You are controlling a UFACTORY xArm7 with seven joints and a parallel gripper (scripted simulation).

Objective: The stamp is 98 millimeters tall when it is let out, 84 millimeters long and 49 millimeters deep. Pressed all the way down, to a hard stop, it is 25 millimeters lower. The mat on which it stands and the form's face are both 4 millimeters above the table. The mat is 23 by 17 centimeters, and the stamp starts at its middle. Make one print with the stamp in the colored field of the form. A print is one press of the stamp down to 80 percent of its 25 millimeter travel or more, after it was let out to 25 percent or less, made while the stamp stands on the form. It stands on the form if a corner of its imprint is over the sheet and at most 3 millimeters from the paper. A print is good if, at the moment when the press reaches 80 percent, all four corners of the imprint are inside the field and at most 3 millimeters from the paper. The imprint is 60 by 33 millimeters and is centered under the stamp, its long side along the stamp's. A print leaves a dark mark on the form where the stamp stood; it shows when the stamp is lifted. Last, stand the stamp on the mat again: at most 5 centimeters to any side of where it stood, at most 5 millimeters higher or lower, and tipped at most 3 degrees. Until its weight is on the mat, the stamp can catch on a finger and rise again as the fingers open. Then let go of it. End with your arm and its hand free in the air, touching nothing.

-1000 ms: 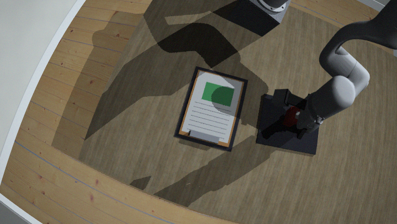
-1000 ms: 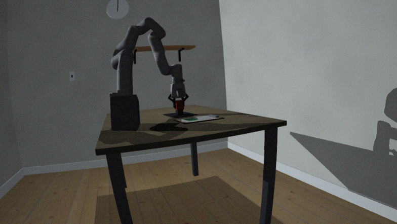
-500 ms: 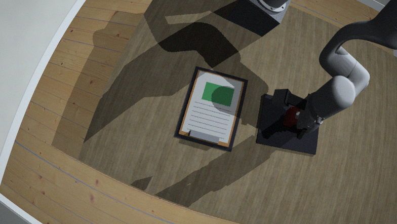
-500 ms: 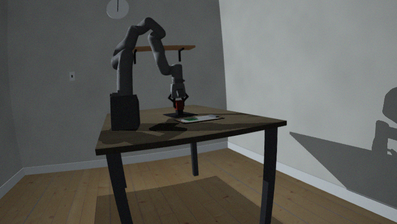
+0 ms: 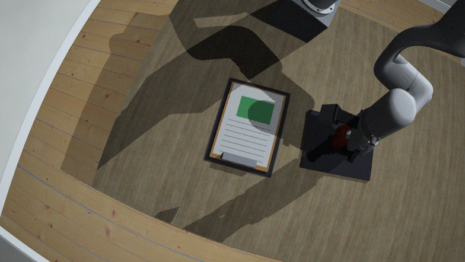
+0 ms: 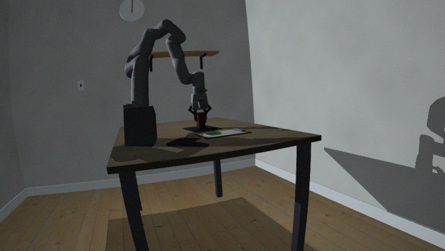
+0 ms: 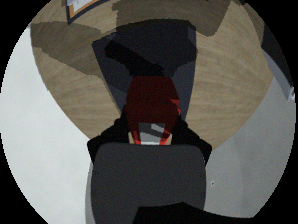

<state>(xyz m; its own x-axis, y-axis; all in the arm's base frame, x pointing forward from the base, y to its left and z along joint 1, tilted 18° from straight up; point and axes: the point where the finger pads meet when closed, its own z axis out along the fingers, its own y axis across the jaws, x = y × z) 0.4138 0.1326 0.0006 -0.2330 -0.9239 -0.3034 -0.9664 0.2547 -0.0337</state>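
The red stamp [image 5: 340, 136] [image 6: 201, 117] [image 7: 154, 106] stands upright at the middle of the dark mat [image 5: 350, 169] [image 6: 214, 128] [image 7: 107, 63]. My gripper [image 5: 344, 137] [image 6: 200, 116] [image 7: 151, 104] comes straight down over it and is shut on the stamp, one finger on each side. The form [image 5: 247, 136] [image 6: 224, 133] lies on a clipboard to the left of the mat in the overhead view. Its green field [image 5: 255, 109] [image 6: 213, 133] is at the form's far end and bears no mark. Arm shadow covers part of the field.
The arm's black base [image 5: 293, 16] [image 6: 139, 125] stands at the back of the wooden table [image 5: 162, 182] [image 6: 218, 149]. The clipboard's clip [image 5: 239, 159] is at the form's near end. The table edge lies a short way past the mat.
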